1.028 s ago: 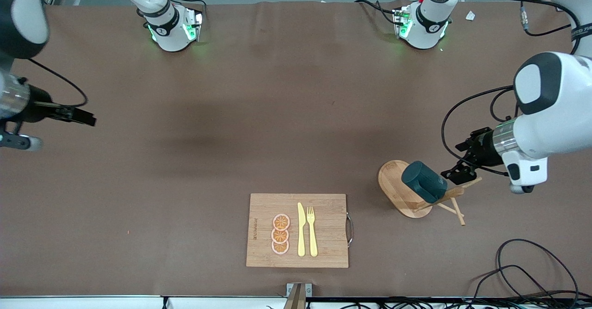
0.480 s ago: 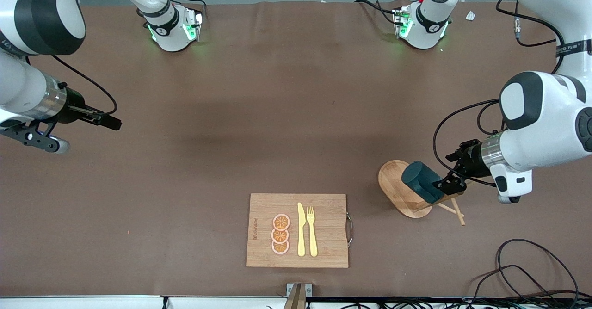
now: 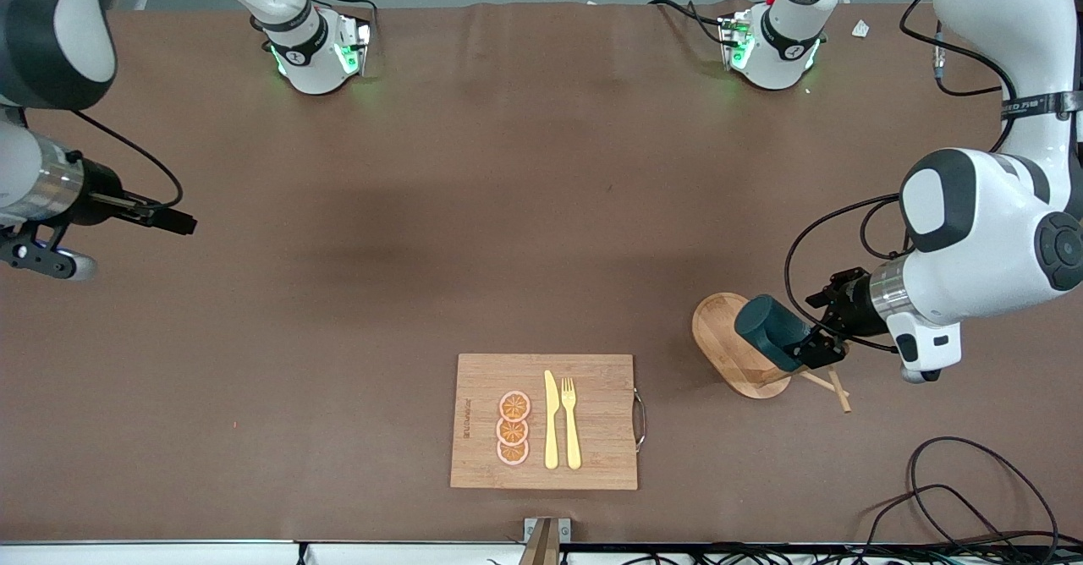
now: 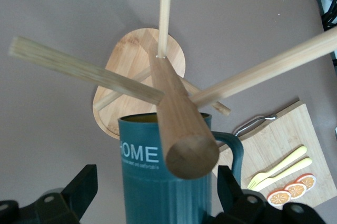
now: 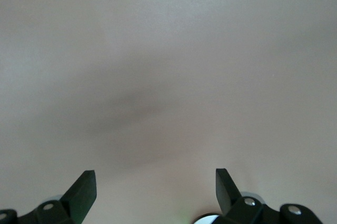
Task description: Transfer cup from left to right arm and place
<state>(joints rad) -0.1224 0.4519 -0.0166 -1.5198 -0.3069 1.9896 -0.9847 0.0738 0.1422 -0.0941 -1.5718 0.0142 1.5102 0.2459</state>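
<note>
Hanging on the wooden mug rack (image 3: 734, 347), your teal cup (image 3: 766, 331) sits between the left gripper's (image 3: 810, 347) spread fingers; your right gripper (image 3: 173, 222) hovers open at the table's (image 3: 508, 210) nine o'clock edge

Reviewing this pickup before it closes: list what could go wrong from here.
1. The dark teal cylindrical cup hangs on a peg of the wooden rack, with the open left gripper straddling it; pulling off-axis could tip the rack.
2. Its side handle sits near one finger, so closing may pinch it.
3. The open right gripper waits over bare table, leaving a long carry.
</note>
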